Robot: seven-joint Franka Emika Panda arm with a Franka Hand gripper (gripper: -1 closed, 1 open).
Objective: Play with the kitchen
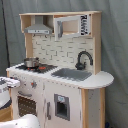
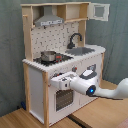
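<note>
The kitchen [image 1: 65,82] is a white and light-wood toy unit that fills both exterior views. A metal pot [image 2: 48,56] stands on its stovetop, and a black faucet [image 2: 75,40] arches over the grey sink [image 2: 83,50]. A range hood [image 2: 50,21] hangs above the stove. The upper cabinet door [image 2: 100,11] is swung open. My gripper [image 2: 56,80] is at the kitchen's front, by the knob panel just above the oven door [image 2: 63,98]. The white arm [image 2: 95,90] reaches in from the second exterior view's right. In the first exterior view part of the arm [image 1: 6,85] shows at the left edge.
A grey curtain [image 2: 10,55] hangs behind the kitchen. The unit stands on a wooden surface [image 2: 20,120]. Its rounded counter end [image 1: 100,80] sticks out past the sink, above a lower door with a dark panel [image 1: 61,106].
</note>
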